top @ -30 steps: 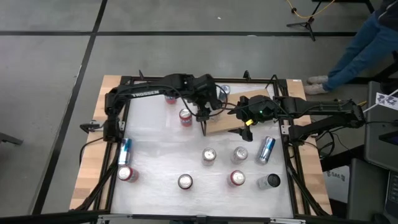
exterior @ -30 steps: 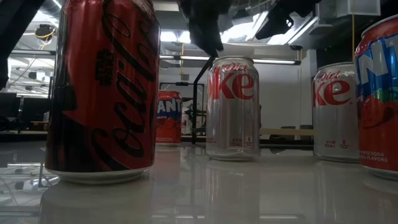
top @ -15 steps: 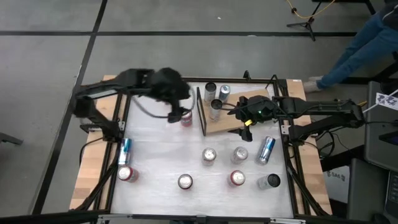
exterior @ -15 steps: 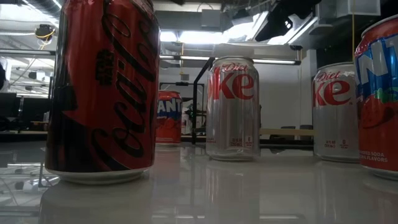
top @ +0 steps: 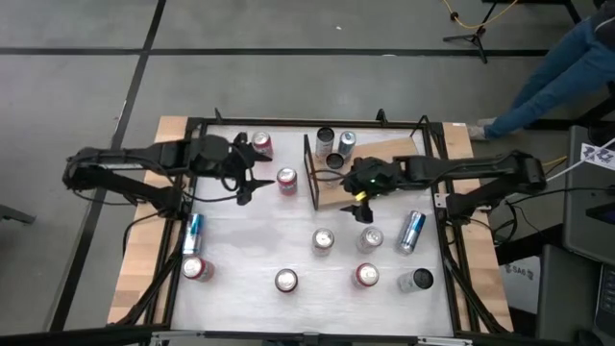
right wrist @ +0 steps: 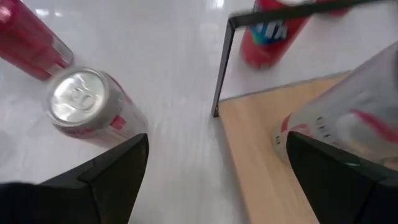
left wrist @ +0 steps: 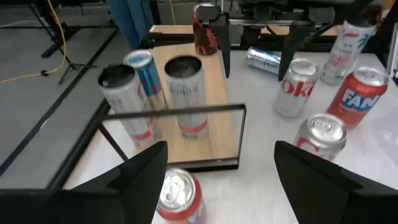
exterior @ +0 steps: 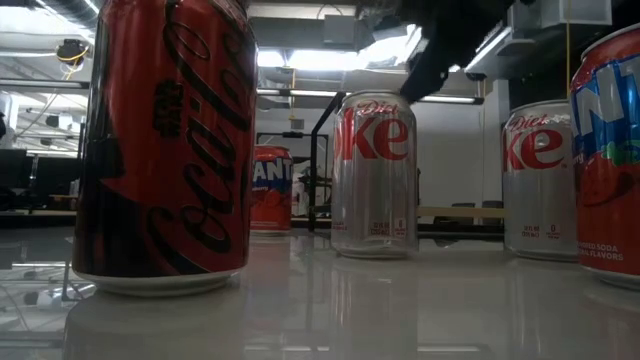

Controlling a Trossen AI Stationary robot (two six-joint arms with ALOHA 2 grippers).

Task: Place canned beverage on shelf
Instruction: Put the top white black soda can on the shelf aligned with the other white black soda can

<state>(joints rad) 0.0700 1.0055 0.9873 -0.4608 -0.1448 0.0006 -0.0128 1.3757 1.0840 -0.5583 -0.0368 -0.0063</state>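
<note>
Wooden shelf (top: 338, 187), already bearing three cans, is lying just under the right gripper (top: 356, 195), which is hovering wide open and empty, while the left gripper (top: 242, 180), open and empty too, is needing to close on the red can (top: 286, 179) just ahead.

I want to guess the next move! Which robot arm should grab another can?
Probably the right. The open right gripper hangs near an upright silver Diet Coke can beside the light-brown wooden shelf. The open left gripper sits farther away.
</note>
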